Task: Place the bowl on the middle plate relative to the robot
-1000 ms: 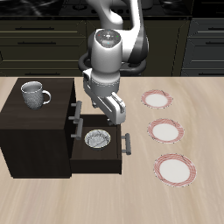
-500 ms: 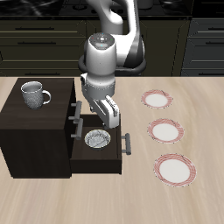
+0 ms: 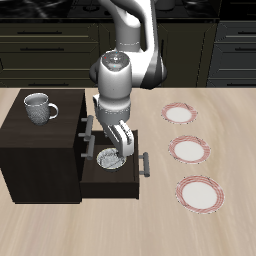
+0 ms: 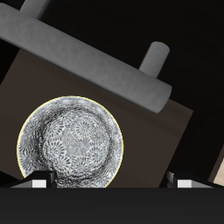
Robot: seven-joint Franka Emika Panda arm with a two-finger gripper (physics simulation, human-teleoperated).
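Observation:
The bowl (image 3: 107, 158), small, white-grey with a dark speckled inside, sits in the open drawer (image 3: 110, 180) of a dark cabinet. My gripper (image 3: 121, 157) hangs just above the bowl's rim, on the side toward the plates, and hides part of it. In the wrist view the bowl (image 4: 72, 143) lies close below, with the gripper (image 4: 112, 184) open and its fingertips (image 4: 38, 182) wide apart and empty. The middle plate (image 3: 189, 150), white with a red-pink striped rim, lies empty between two identical plates.
A grey-white handled mug (image 3: 38, 107) stands on the cabinet top (image 3: 30, 135). The drawer's handle (image 3: 147, 163) sticks out toward the plates. The other plates lie farther back (image 3: 181, 114) and nearer the table's front edge (image 3: 199, 193). A grey handle bar (image 4: 87, 61) shows above the drawer.
My gripper has swung down and moved over the open drawer, ending just above the bowl. The bowl, mug and plates have not moved.

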